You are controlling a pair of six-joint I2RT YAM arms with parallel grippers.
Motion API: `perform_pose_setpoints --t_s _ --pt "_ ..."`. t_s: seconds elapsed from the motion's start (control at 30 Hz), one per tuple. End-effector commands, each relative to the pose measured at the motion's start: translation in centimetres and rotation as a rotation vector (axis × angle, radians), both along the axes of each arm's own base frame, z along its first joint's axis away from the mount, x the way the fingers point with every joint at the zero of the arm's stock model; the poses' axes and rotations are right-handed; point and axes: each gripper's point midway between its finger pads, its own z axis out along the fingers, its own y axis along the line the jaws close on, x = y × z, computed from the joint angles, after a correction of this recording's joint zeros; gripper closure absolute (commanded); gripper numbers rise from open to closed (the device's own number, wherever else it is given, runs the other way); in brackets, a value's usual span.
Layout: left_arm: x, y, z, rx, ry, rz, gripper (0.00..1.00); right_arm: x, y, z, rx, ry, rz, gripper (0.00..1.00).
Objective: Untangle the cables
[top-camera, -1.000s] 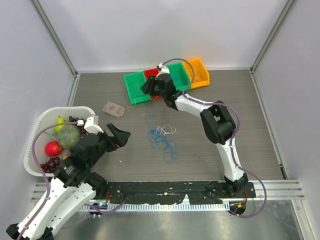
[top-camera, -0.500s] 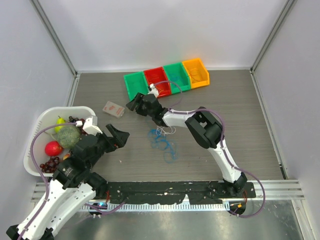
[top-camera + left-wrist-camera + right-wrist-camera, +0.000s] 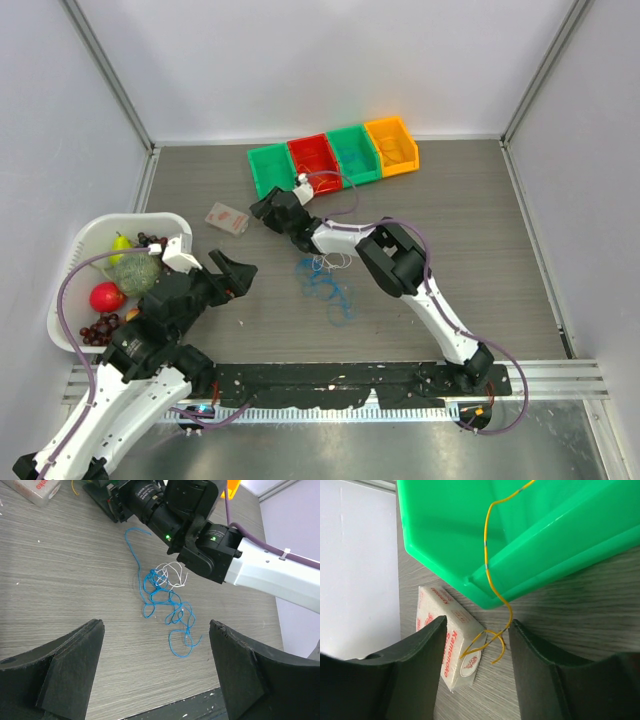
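Observation:
A tangle of blue cable (image 3: 327, 282) (image 3: 172, 605) lies mid-table with a small whitish cable (image 3: 336, 261) (image 3: 170, 572) knotted into its far side. A yellow cable (image 3: 487, 555) hangs over the rim of the left green bin (image 3: 270, 170) (image 3: 520, 525) and curls onto the table. My right gripper (image 3: 262, 210) (image 3: 477, 630) is low beside that bin, open, with the yellow curl between its fingers and not pinched. My left gripper (image 3: 240, 278) (image 3: 156, 628) hovers wide open and empty, left of the blue tangle.
Red (image 3: 312, 155), green (image 3: 352, 152) and orange (image 3: 392, 142) bins continue the row at the back. A white snack packet (image 3: 228, 218) (image 3: 447, 640) lies just left of the right gripper. A white basket (image 3: 140, 216) of fruit stands at the left edge.
My right gripper has come down from over the bins to the table at the green bin's near corner, and its jaws have widened. The left arm has barely moved.

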Motion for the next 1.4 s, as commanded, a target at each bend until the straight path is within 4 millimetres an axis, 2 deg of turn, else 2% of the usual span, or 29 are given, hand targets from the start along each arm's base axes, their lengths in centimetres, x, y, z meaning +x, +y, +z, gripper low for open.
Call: perform_pose_setpoints --t_s 0.0,0.03,0.1,0.13,0.17,0.23,0.27,0.3,0.37,0.47,0.6,0.67,0.7,0.73,0.77,0.8,0.83,0.87,0.9,0.93,1.1,1.23,1.37 --pt "0.0 0.3 1.0 -0.007 -0.032 0.008 0.10 0.3 1.0 0.9 0.012 -0.003 -0.052 0.49" --pt "0.0 0.3 1.0 -0.005 -0.033 0.009 0.10 0.5 0.9 1.5 0.006 -0.018 -0.057 0.53" --pt "0.0 0.5 1.1 -0.001 -0.035 0.015 0.10 0.6 0.7 2.3 -0.011 -0.043 -0.054 0.74" --pt "0.0 0.6 1.1 -0.001 -0.037 0.018 0.10 0.8 0.4 2.7 -0.027 -0.056 -0.057 0.79" --pt "-0.1 0.6 1.1 -0.002 -0.038 0.017 0.10 1.0 0.0 3.3 -0.055 -0.079 -0.058 0.90" --pt "-0.1 0.6 1.3 -0.005 -0.040 0.016 0.10 1.3 -0.6 4.8 -0.089 -0.120 -0.039 0.99" --pt "-0.1 0.6 1.2 -0.007 -0.039 0.016 0.10 1.5 -1.1 6.2 -0.105 -0.146 -0.035 0.99" --pt "-0.1 0.5 1.2 -0.008 -0.039 0.017 0.10 1.3 -1.3 6.4 -0.122 -0.158 -0.013 0.99" --pt "-0.1 0.4 1.1 -0.016 -0.037 0.015 0.10 1.0 -2.3 8.6 -0.147 -0.197 0.014 0.99" --pt "0.0 0.3 1.0 -0.017 -0.035 0.011 0.10 0.6 -5.2 12.5 -0.197 -0.275 0.037 0.99" --pt "0.1 0.1 0.9 -0.022 -0.034 0.009 0.11 0.6 -8.8 15.2 -0.262 -0.329 0.068 0.99" --pt "0.2 -0.1 1.0 -0.024 -0.035 0.005 0.10 1.4 -10.6 15.5 -0.278 -0.335 0.077 0.99" --pt "0.3 -0.2 1.0 -0.025 -0.031 0.002 0.10 2.2 -11.7 15.4 -0.283 -0.332 0.075 0.99" --pt "0.4 -0.3 1.1 -0.028 -0.034 0.001 0.10 2.6 -11.8 15.5 -0.284 -0.336 0.100 0.99" --pt "0.4 -0.4 1.1 -0.028 -0.031 -0.003 0.11 3.6 -13.0 14.3 -0.307 -0.308 0.100 0.99" --pt "0.4 -0.5 1.1 -0.028 -0.028 -0.006 0.11 3.8 -12.5 15.1 -0.282 -0.318 0.140 0.99" --pt "0.5 -0.5 1.0 -0.026 -0.025 -0.007 0.11 4.5 -13.2 13.8 -0.290 -0.299 0.162 0.99" --pt "0.5 -0.5 0.9 -0.022 -0.022 -0.006 0.11 4.9 -12.9 14.6 -0.268 -0.313 0.191 0.99" --pt "0.6 -0.6 1.0 -0.023 -0.023 -0.006 0.11 5.8 -13.4 13.1 -0.282 -0.290 0.204 0.99" --pt "0.6 -0.6 0.9 -0.021 -0.019 -0.008 0.11 6.3 -13.1 13.6 -0.267 -0.297 0.243 0.99" --pt "0.9 -0.8 0.9 -0.016 -0.017 -0.009 0.11 7.7 -12.0 10.3 -0.295 -0.288 0.346 0.99" --pt "1.2 -1.1 0.6 -0.012 -0.009 -0.015 0.11 9.3 -13.1 7.1 -0.319 -0.214 0.275 0.99" --pt "1.4 -1.4 0.5 -0.009 -0.004 -0.023 0.11 10.8 -14.7 5.7 -0.367 -0.186 0.170 0.99"
